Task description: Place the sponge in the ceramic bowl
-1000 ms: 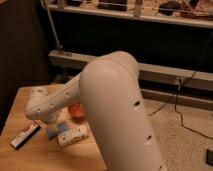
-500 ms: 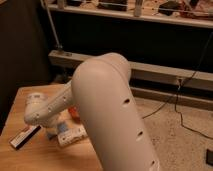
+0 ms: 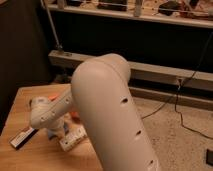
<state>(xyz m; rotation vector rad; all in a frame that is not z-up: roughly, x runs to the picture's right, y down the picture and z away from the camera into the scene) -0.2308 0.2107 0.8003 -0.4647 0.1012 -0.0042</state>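
Note:
My arm's big white shell fills the middle of the camera view, and its forearm reaches down left over the wooden table [image 3: 20, 100]. The gripper [image 3: 48, 127] is at the forearm's low end, over the table's middle, largely hidden by the wrist. Just under it a small light blue patch [image 3: 53, 135] shows; I cannot tell whether this is the sponge. The orange-red ceramic bowl [image 3: 54, 95] lies behind the forearm, and only part of it shows below the arm.
A white bottle [image 3: 74, 138] lies on its side right of the blue patch. A flat dark object [image 3: 22, 138] rests near the table's front left edge. Beyond the table are a dark shelf unit, a metal rail and cables on the speckled floor.
The arm has swung left and nearer the camera, and the forearm now covers more of the bowl. The wrist has dropped slightly toward the blue patch.

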